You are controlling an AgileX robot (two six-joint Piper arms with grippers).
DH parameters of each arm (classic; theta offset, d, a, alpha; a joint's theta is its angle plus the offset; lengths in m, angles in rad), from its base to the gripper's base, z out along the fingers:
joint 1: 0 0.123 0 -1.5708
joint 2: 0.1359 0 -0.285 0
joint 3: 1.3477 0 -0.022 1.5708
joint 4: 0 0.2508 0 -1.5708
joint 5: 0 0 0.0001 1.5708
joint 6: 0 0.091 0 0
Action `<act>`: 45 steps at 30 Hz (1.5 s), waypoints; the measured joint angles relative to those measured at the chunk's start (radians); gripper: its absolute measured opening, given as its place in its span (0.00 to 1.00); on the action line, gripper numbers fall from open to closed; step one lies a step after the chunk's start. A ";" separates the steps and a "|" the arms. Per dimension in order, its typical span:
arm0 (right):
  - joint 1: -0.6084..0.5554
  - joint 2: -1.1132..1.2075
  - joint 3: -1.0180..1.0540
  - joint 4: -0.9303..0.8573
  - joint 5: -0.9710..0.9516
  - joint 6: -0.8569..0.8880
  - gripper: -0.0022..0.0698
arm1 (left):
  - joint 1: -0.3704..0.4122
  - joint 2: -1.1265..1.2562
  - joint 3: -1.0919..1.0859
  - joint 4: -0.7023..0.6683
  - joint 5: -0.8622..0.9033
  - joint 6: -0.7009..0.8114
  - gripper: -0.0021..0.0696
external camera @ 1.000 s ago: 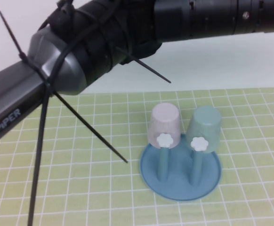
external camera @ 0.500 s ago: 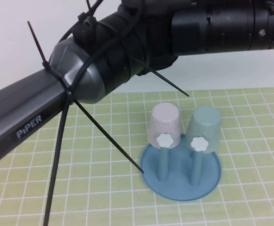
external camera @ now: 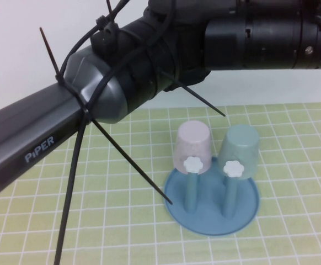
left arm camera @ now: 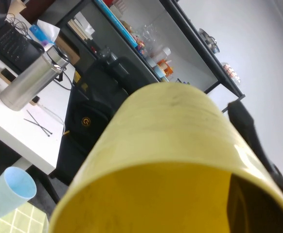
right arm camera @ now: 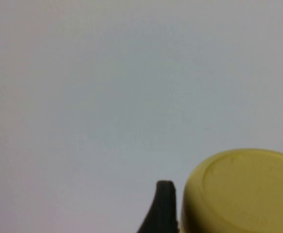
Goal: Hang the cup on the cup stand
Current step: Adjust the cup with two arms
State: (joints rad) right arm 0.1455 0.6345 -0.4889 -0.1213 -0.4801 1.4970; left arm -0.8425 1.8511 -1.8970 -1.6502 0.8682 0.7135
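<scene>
The yellow cup (left arm camera: 170, 136) fills the left wrist view, mouth toward the camera. My left gripper (left arm camera: 252, 165) is shut on its rim, with one dark finger inside the wall and one outside. In the right wrist view the cup's base (right arm camera: 243, 184) sits beside one black fingertip (right arm camera: 162, 208) of my right gripper (right arm camera: 231, 216), which stands open around it, held up against a plain wall. The blue cup stand (external camera: 212, 212) rests on the mat, and two front pegs with white knobs (external camera: 192, 163) are bare. The high view shows neither gripper nor the cup.
A pale pink cup (external camera: 192, 144) and a teal cup (external camera: 241, 148) hang upturned on the stand's rear pegs. One arm crosses high over the green gridded mat (external camera: 94, 215), with black cable ties (external camera: 133, 160) sticking out. A light blue cup (left arm camera: 10, 191) stands on the mat.
In the high view the left arm's elbow has swung right and a little down. The stand and its two cups have not moved.
</scene>
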 joint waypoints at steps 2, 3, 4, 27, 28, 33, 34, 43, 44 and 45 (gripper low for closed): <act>0.000 0.000 0.000 0.001 0.004 -0.004 0.87 | 0.000 0.000 0.000 0.000 0.000 0.001 0.04; 0.000 0.000 0.000 0.001 0.005 -0.007 0.84 | 0.000 0.000 0.000 0.000 0.002 0.005 0.04; 0.000 0.000 0.000 0.001 0.005 -0.015 0.81 | 0.000 0.000 0.000 0.000 0.002 0.005 0.04; 0.002 0.000 0.000 -0.011 -0.107 -0.176 0.77 | 0.047 0.000 0.000 0.002 0.244 0.056 0.50; 0.002 0.000 0.000 -0.011 -0.109 -0.192 0.77 | 0.059 -0.005 0.000 0.002 0.267 0.054 0.52; 0.002 0.000 0.000 -0.021 -0.114 -0.254 0.77 | 0.125 -0.038 0.000 0.015 0.340 0.041 0.47; 0.002 0.000 0.000 -0.028 -0.114 -0.263 0.77 | 0.139 -0.046 0.000 0.015 0.342 0.038 0.42; 0.002 0.000 0.000 -0.210 -0.108 -0.296 0.77 | 0.252 -0.143 0.000 0.263 0.347 0.047 0.04; 0.002 0.000 0.000 -0.248 -0.101 -0.296 0.77 | 0.265 -0.160 0.000 0.332 0.350 0.047 0.04; 0.002 0.000 0.000 -0.291 -0.091 -0.296 0.77 | 0.277 -0.178 0.000 0.395 0.350 0.047 0.04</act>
State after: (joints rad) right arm 0.1478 0.6345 -0.4889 -0.4126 -0.5714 1.2009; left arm -0.5657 1.6730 -1.8970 -1.2547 1.2179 0.7609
